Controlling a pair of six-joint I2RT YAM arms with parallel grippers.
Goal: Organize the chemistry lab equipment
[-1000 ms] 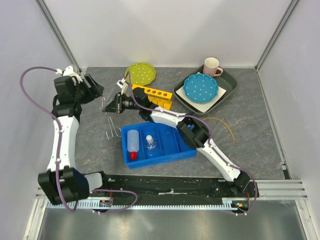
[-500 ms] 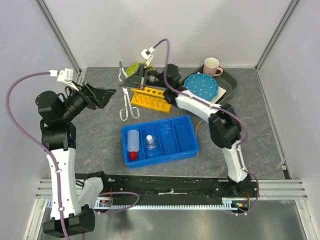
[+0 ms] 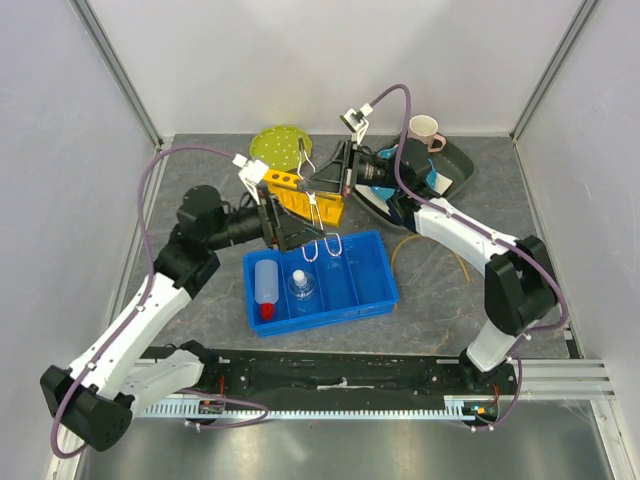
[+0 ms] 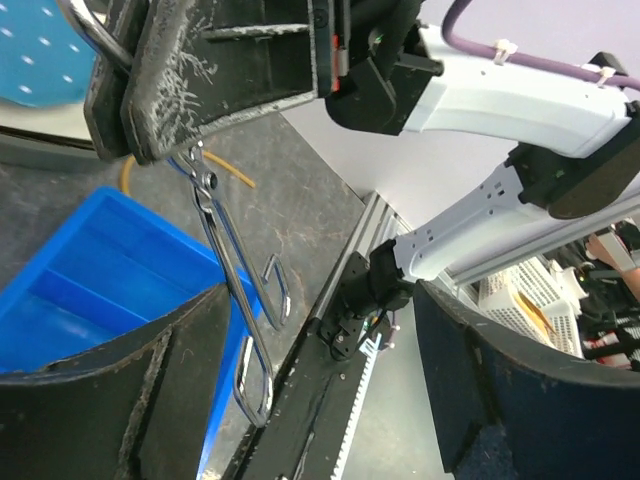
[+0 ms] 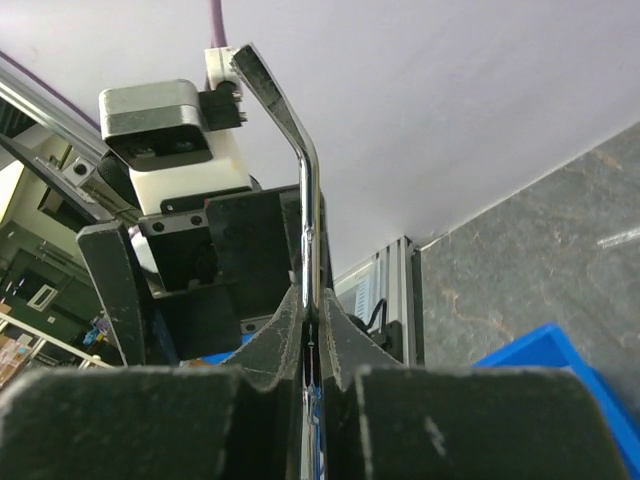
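Observation:
My right gripper (image 3: pixel 318 184) is shut on the thin metal tongs (image 3: pixel 322 225). It holds them by the jaw end, with the loop handles hanging over the blue bin (image 3: pixel 380 290). The right wrist view shows its pads (image 5: pixel 285 325) pinching the tongs (image 5: pixel 312 200). My left gripper (image 3: pixel 296 228) is open and empty just left of the tongs. In its view the tongs (image 4: pixel 228 270) hang by its left finger (image 4: pixel 110 400), under the right gripper (image 4: pixel 200 70). The white squeeze bottle (image 3: pixel 265 288) and the glass flask (image 3: pixel 303 288) lie in the bin. The tan tubing (image 3: pixel 455 252) lies right of the bin.
A yellow test-tube rack (image 3: pixel 300 195) stands behind the bin, under both grippers. A yellow-green dotted plate (image 3: pixel 278 143) is at the back. A pink mug (image 3: pixel 424 130) and a blue dotted plate (image 3: pixel 420 170) sit in the dark tray (image 3: pixel 462 165) at the back right.
My right gripper has carried the tongs from the left of the table up and right, to above the bin. My left arm has swung right from the far left toward the tongs.

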